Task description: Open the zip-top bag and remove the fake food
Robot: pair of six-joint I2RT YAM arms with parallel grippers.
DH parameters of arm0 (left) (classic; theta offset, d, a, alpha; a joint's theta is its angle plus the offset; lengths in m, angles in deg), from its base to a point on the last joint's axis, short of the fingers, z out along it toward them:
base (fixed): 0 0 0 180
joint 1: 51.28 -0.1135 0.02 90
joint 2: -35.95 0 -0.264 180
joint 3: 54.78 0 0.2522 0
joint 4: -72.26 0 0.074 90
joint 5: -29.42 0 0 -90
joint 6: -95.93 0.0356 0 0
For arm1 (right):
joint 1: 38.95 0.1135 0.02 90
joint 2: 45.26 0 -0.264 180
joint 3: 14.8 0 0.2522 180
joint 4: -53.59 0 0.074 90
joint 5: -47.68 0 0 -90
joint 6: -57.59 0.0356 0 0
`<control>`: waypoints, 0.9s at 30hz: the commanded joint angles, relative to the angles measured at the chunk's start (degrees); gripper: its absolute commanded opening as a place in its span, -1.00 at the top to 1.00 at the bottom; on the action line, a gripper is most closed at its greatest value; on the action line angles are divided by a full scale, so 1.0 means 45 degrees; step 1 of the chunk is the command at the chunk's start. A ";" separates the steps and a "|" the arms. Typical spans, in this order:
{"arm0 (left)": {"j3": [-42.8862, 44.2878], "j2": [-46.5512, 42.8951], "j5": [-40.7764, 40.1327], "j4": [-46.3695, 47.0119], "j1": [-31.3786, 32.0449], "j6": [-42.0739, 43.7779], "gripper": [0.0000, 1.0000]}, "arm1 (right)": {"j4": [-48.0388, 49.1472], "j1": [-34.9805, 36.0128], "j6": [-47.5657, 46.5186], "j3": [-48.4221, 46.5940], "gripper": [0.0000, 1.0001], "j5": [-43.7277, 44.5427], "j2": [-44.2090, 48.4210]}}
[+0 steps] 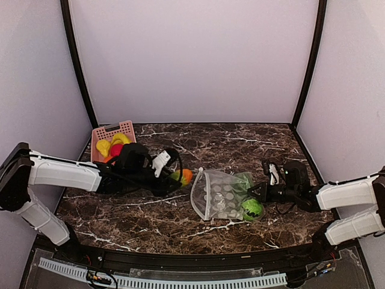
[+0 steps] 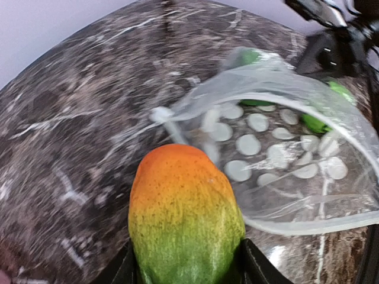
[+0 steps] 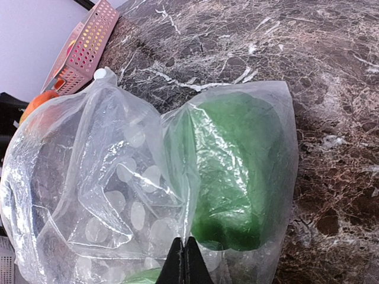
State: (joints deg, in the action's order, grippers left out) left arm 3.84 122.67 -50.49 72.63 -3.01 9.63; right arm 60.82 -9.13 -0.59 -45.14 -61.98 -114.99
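The clear dotted zip-top bag (image 1: 219, 194) lies open on the marble table, its mouth facing left. A bright green ball (image 1: 252, 209) and a smooth green toy pepper (image 3: 237, 171) are inside it. My left gripper (image 1: 174, 177) is shut on an orange-and-green toy fruit (image 2: 180, 219), held just outside the bag's mouth (image 2: 177, 118). My right gripper (image 3: 185, 251) is shut on a fold of the bag's plastic (image 3: 183, 195) at its right end. The bag also shows in the left wrist view (image 2: 284, 154).
A pink perforated basket (image 1: 124, 127) stands at the back left and holds a yellow banana (image 1: 105, 146) and a pink-red ball (image 1: 116, 150). It also shows in the right wrist view (image 3: 89, 41). Black posts and white walls ring the table.
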 commanded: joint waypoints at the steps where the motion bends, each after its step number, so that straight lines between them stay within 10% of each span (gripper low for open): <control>1: -0.0964 -0.1926 -0.0873 -0.0330 -0.1565 -0.1686 0.48 | 0.0125 -0.0128 -0.0027 0.0035 1.00 -0.0014 -0.0067; 15: 0.0226 -0.2729 -0.4601 -0.2101 -0.6792 -0.3311 0.42 | 0.0295 -0.0124 -0.0015 -0.0180 1.00 -0.0253 -0.0322; 27: 0.0554 -0.0613 -0.2497 -0.0766 -0.7866 -0.3682 0.32 | 0.0646 -0.0125 0.0016 -0.0222 1.00 -0.0416 -0.0779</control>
State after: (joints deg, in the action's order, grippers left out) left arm 4.91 117.51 -66.33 66.20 -38.35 -5.82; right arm 63.03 -9.35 -0.40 -45.51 -63.53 -117.53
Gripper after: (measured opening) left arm 0.533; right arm 0.004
